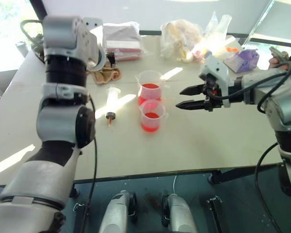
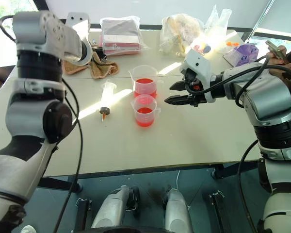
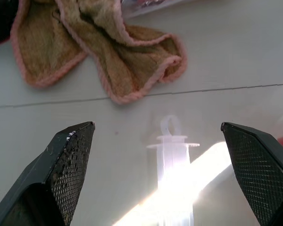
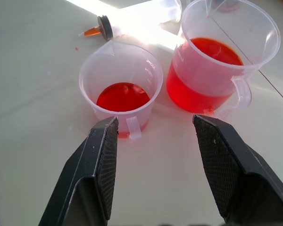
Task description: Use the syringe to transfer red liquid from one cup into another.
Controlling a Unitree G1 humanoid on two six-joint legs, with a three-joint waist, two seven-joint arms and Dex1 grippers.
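Syringe (image 1: 111, 103) lies flat on the table (image 1: 199, 141) at nine o'clock of the two beakers, free for the left gripper (image 3: 165, 176), jaws wide above its plunger end, while the right gripper (image 1: 185, 97), parted and empty, waits at three o'clock.

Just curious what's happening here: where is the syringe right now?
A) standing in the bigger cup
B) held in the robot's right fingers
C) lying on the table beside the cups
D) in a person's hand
C: the syringe lies flat on the table, left of both cups, with nothing gripping it.
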